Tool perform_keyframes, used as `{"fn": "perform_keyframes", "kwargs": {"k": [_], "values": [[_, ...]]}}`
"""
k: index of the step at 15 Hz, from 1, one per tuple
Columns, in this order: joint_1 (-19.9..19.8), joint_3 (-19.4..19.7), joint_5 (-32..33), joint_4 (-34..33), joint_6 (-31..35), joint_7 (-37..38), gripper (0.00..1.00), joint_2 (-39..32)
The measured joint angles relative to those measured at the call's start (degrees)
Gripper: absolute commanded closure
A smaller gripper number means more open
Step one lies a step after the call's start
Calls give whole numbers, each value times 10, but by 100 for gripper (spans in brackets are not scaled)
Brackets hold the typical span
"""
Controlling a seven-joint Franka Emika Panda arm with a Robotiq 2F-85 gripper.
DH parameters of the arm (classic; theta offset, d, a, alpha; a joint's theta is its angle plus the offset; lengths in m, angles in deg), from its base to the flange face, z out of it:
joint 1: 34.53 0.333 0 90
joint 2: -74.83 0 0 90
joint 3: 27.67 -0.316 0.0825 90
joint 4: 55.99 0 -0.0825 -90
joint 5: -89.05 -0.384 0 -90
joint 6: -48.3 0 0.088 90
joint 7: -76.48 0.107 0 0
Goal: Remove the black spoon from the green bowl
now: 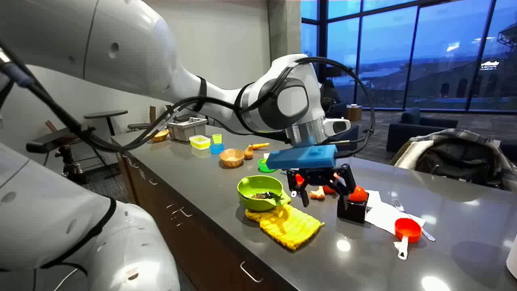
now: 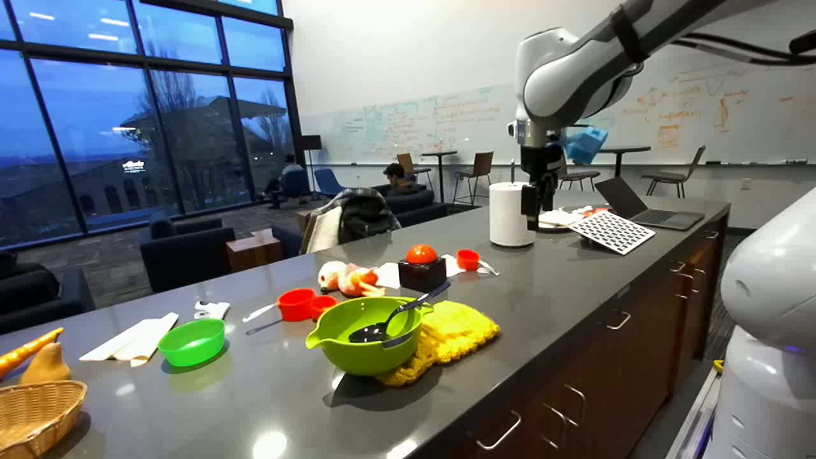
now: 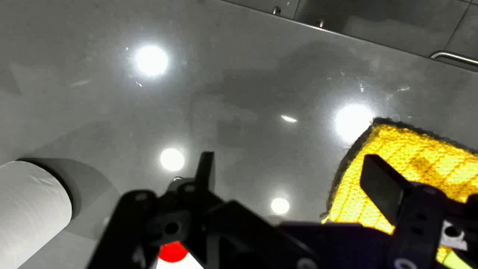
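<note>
The green bowl [image 1: 255, 205] [image 2: 366, 358] stands upright on the counter, partly on a yellow cloth. The black spoon [image 1: 271, 195] [image 2: 371, 333] lies in it, its head at the bottom and its handle leaning over the rim toward the cloth's side. My gripper [image 1: 325, 202] [image 2: 534, 210] is open and empty, above the counter, apart from the bowl and spoon. In the wrist view the gripper [image 3: 291, 168] has its fingers wide apart over bare counter and the cloth edge. The spoon is out of the wrist view; a lime-green piece, perhaps the bowl, shows at the bottom right corner.
The yellow cloth [image 1: 293, 226] [image 3: 414, 157] lies beside the bowl. A black box [image 1: 352, 210] [image 2: 422, 274] with an orange-red ball stands nearby. A red scoop [image 1: 408, 229], a white paper roll [image 2: 511, 213] [image 3: 33, 213], red cups [image 2: 296, 304] and a small green dish [image 2: 192, 344] stand around.
</note>
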Motion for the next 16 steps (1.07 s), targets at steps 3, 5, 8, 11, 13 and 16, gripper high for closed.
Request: {"fn": "perform_keyframes", "kwargs": {"k": [3,5,8,11,13,16], "values": [[0,0,0,0,0,0,0,0],[0,0,0,0,0,0,0,0],[0,0,0,0,0,0,0,0],[15,-1,-4,-2,0,-11,0,-4],[45,-5,-12,-8,-1,-38,0,-16],[97,-22,-30,-25,-5,-77,0,-44]]}}
